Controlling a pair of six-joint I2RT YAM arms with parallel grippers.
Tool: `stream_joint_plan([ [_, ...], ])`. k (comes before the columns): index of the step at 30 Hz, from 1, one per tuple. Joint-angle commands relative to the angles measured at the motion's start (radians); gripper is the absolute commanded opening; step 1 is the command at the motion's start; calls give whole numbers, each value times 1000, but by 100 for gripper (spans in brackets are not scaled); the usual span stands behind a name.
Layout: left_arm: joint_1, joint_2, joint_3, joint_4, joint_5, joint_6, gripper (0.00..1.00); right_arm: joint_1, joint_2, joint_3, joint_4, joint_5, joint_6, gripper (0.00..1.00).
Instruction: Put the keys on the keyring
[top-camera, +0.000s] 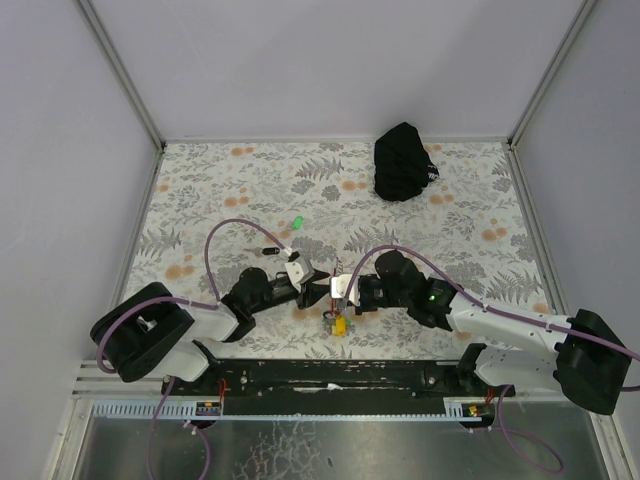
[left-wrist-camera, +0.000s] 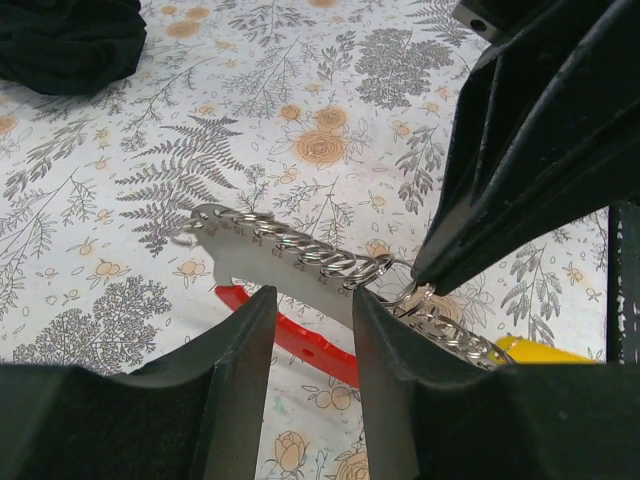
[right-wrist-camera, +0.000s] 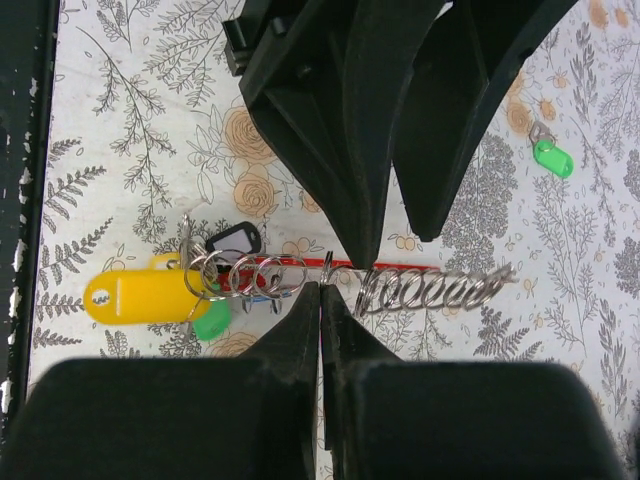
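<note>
The keyring lies between my two grippers. In the right wrist view its yellow tag, red strap and row of silvery rings show. My right gripper is shut on one silvery ring of it, also seen in the top view. My left gripper is open. A flat silvery plate strung with rings lies across its fingertips, above the red strap. The bright green key tag lies loose on the cloth beyond the grippers. A bit of blue shows under the rings.
A black bundle of cloth sits at the back right of the flowered tablecloth. A second green tag and a black-rimmed white tag hang in the bunch. Grey walls close in the table on three sides.
</note>
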Motion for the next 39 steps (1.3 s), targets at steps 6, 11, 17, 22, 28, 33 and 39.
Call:
stream_joint_plan([
  [6, -16, -7, 26, 117, -54, -112, 36, 8, -5, 70, 40, -46, -7, 0],
  [11, -11, -36, -18, 140, -94, -108, 38, 8, -24, 53, 64, 70, 30, 0],
  [17, 70, -73, -82, 198, 87, -65, 38, 7, -49, 31, 88, 78, 30, 0],
  [22, 78, -43, -54, 177, 253, -35, 37, 8, -51, 29, 90, 69, 28, 0],
  [28, 76, -9, -34, 196, 318, -46, 31, 6, -72, -22, 175, 52, 50, 0],
  [33, 75, -7, -37, 203, 316, -46, 30, -4, -81, -86, 299, 22, 89, 0],
  [39, 74, 2, -49, 247, 291, -52, 30, -87, -85, -152, 462, -148, 176, 0],
])
